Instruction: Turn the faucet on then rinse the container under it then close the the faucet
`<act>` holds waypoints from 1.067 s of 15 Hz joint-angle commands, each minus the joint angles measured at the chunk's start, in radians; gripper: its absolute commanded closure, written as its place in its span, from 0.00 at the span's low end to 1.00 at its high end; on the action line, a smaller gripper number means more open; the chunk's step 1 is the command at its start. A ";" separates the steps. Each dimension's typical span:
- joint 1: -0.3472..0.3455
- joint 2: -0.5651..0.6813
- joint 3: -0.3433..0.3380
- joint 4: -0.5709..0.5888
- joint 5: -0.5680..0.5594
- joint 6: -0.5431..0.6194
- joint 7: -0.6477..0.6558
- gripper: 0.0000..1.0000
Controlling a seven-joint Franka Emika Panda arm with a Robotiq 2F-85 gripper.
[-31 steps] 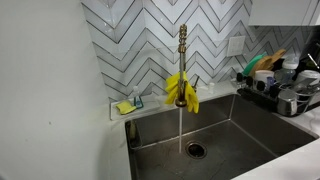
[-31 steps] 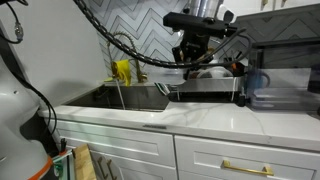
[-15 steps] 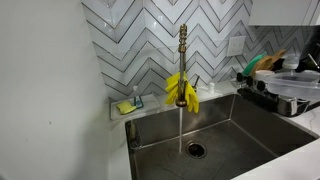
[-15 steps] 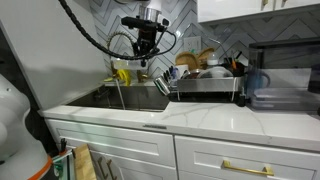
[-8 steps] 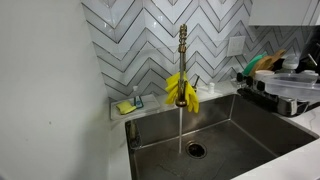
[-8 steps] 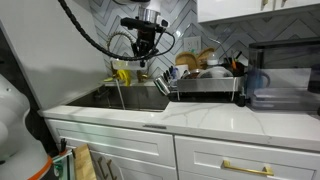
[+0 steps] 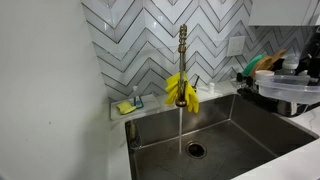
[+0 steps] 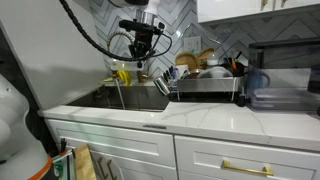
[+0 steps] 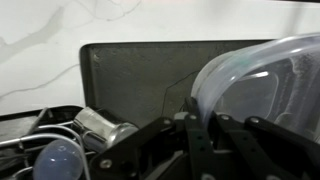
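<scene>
The container (image 9: 262, 88) is up in the air, not resting on anything. The gripper (image 9: 202, 128) has its fingers pinched together on the tub's rim, and in the wrist view you can see the clear plastic edge running right between them.

In an exterior view the tub (image 7: 293, 92) hangs over the end of the sink (image 7: 240, 130) nearest the dish rack (image 7: 262, 82), well apart from the water. The faucet (image 7: 182, 50) is on: a thin stream (image 7: 180, 125) drops straight down and lands just beside the drain (image 7: 194, 150). There are yellow rubber gloves draped on the faucet's stem.

In an exterior view the arm comes in from above, with the gripper (image 8: 140, 48) between the faucet and the dish rack. A small tray (image 7: 128, 105) with something yellow in it sits on the ledge at the sink's back corner, against the chevron tile wall (image 7: 140, 40). The white counter (image 8: 200, 115) runs along the sink's front edge and under the rack.
</scene>
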 commanded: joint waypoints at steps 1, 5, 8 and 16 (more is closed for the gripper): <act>0.062 -0.049 0.050 -0.077 0.007 0.035 0.044 0.99; 0.117 -0.069 0.114 -0.150 -0.018 0.093 0.109 0.99; 0.150 -0.079 0.150 -0.237 -0.008 0.229 0.163 0.99; 0.195 -0.036 0.184 -0.305 -0.008 0.400 0.261 0.95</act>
